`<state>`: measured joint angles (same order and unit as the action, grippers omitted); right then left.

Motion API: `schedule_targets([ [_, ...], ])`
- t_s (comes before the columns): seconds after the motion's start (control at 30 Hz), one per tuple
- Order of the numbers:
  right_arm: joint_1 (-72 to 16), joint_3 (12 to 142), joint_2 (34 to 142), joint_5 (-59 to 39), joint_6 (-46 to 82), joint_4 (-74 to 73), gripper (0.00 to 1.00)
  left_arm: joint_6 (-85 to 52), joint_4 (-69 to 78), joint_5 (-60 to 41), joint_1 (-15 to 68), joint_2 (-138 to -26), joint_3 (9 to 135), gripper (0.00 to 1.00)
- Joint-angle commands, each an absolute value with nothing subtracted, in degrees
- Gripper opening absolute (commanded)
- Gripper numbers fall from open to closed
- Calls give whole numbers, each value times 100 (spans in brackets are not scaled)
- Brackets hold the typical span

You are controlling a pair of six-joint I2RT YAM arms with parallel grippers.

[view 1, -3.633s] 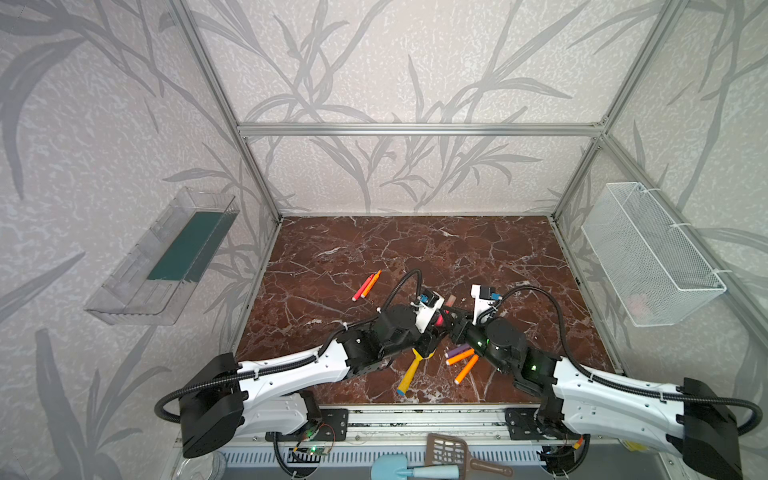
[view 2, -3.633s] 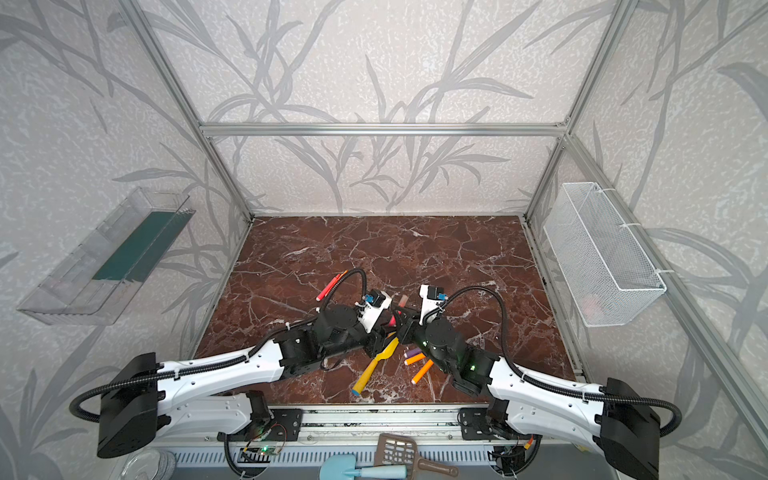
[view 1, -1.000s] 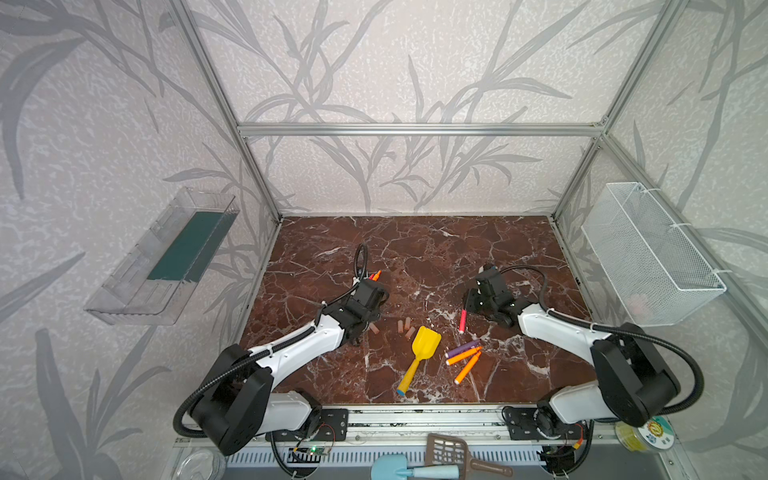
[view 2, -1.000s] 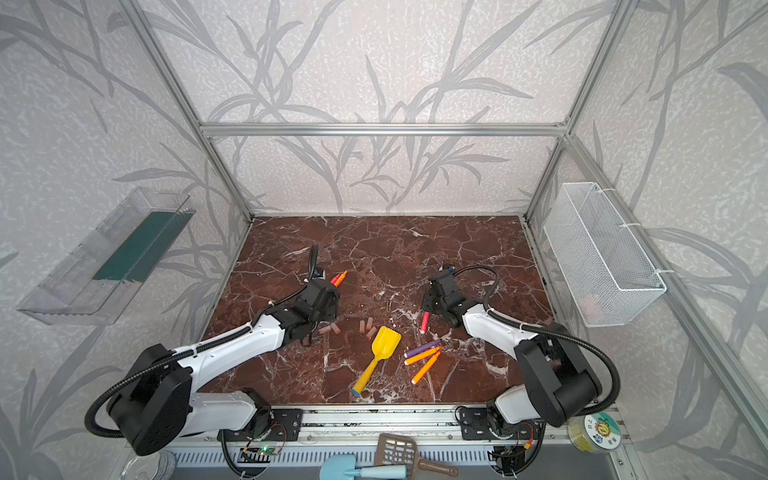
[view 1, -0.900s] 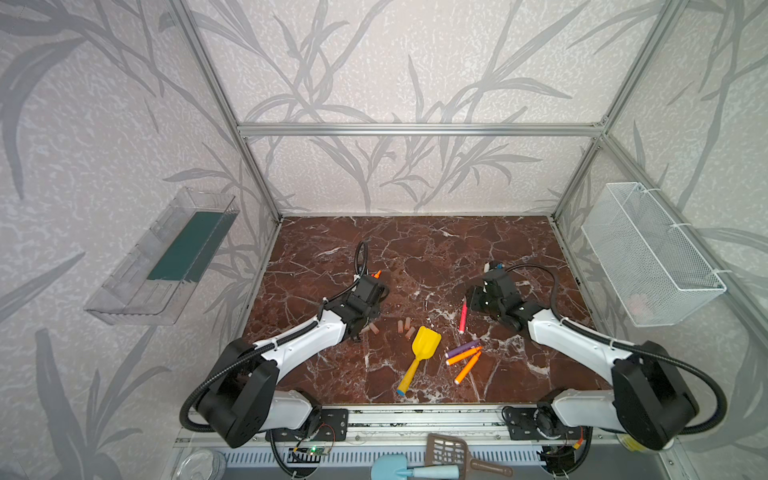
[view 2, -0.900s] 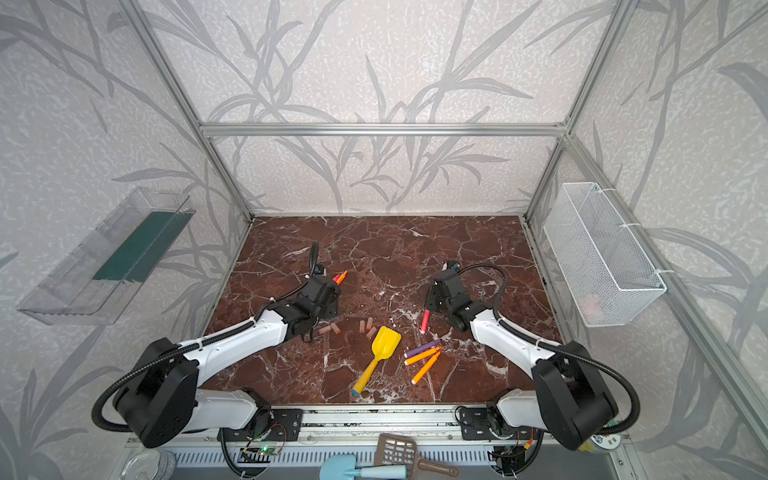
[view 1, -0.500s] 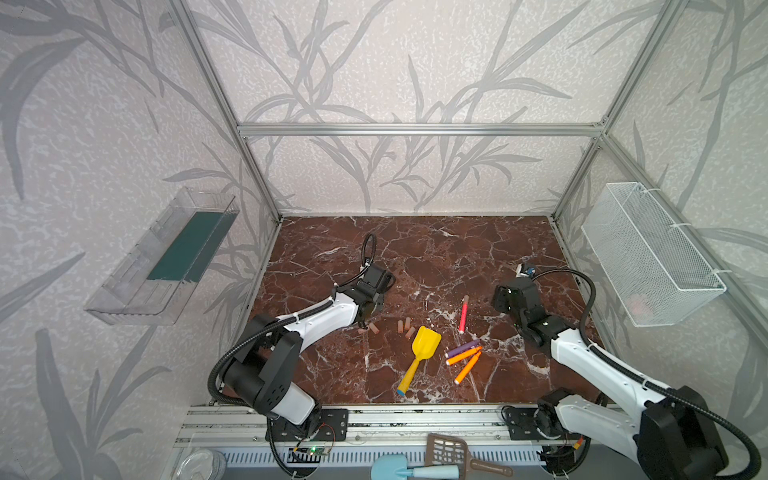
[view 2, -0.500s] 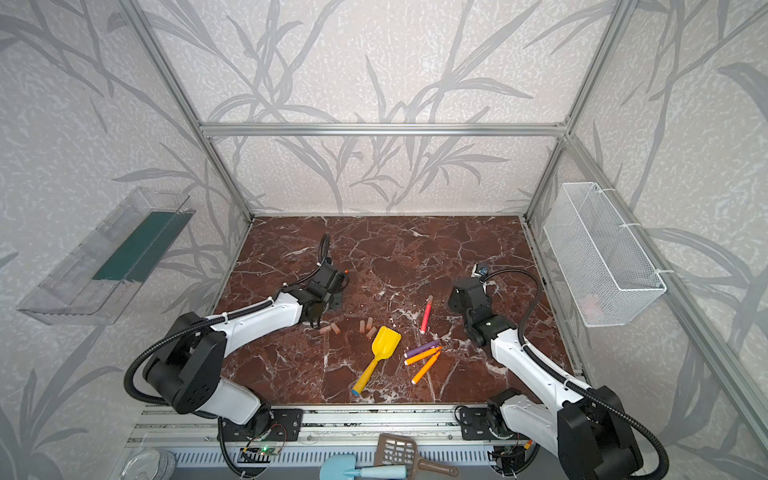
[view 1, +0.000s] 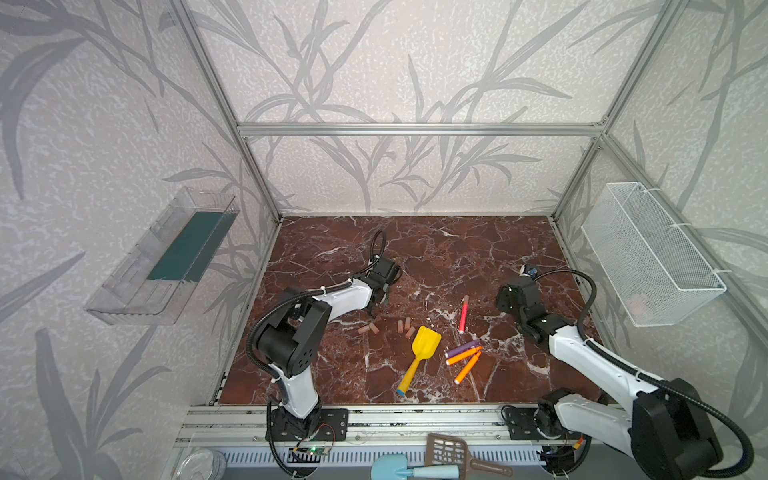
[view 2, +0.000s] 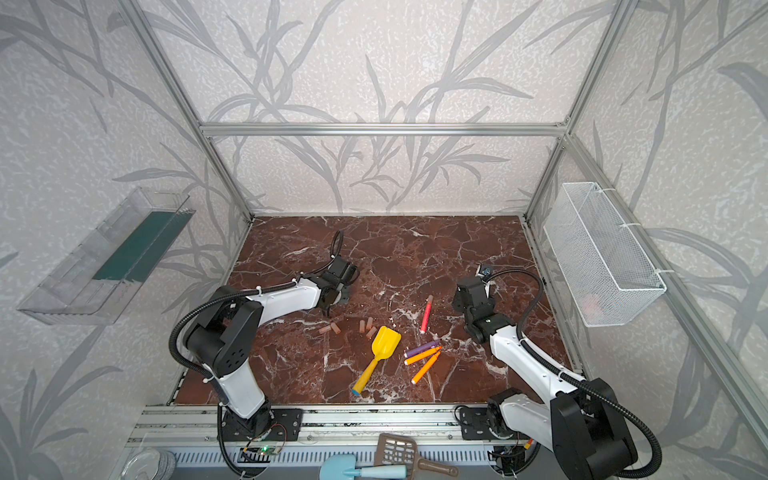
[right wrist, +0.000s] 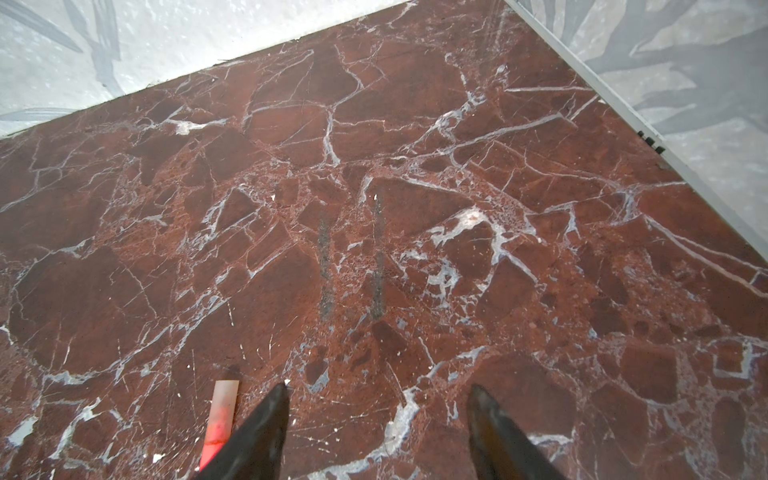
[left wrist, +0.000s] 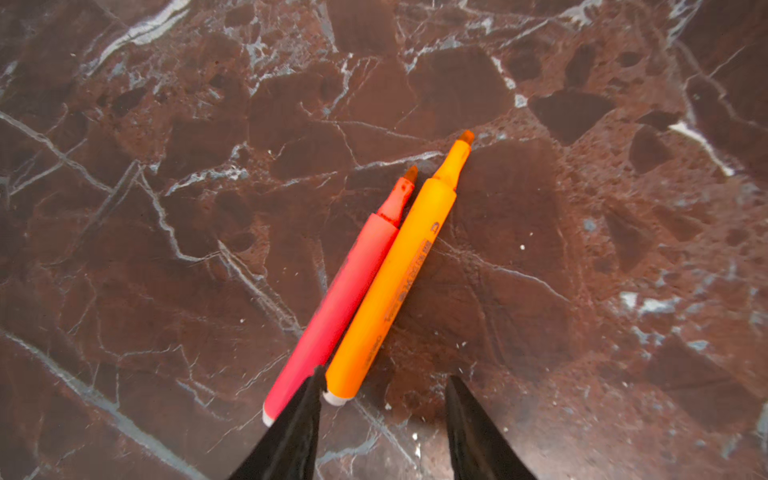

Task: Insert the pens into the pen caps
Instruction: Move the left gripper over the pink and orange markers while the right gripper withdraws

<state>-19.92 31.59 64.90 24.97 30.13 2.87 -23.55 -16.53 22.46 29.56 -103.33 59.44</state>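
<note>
The only lettering is on the orange pen [left wrist: 395,274], which lies just ahead of the left gripper [left wrist: 384,374]. A line of dark print runs along its barrel, with a small round mark nearer the tip. Both are too blurred to read.

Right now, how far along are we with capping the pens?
Done: one red-pink pen wearing its translucent cap lies on the marble tabletop. In hand: nothing held; the open left tool straddles the end of an uncapped orange pen beside a red one. Left: those two, the purple pen, two orange pens and five loose caps.
</note>
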Motion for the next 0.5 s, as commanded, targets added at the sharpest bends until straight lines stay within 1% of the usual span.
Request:
schedule_targets([
  [0.0,-1978,3190,6519,2568,2971,191,67,-2332,-1860,2426,2908,-10505,6160,50],
  [0.17,-1980,3190,6530,2549,2974,185,67,-2348,-2137,2286,2834,-10725,6404,51],
  [0.47,-1978,3173,6514,2524,2971,176,67,-2267,-2040,1936,2809,-10929,6456,50],
])
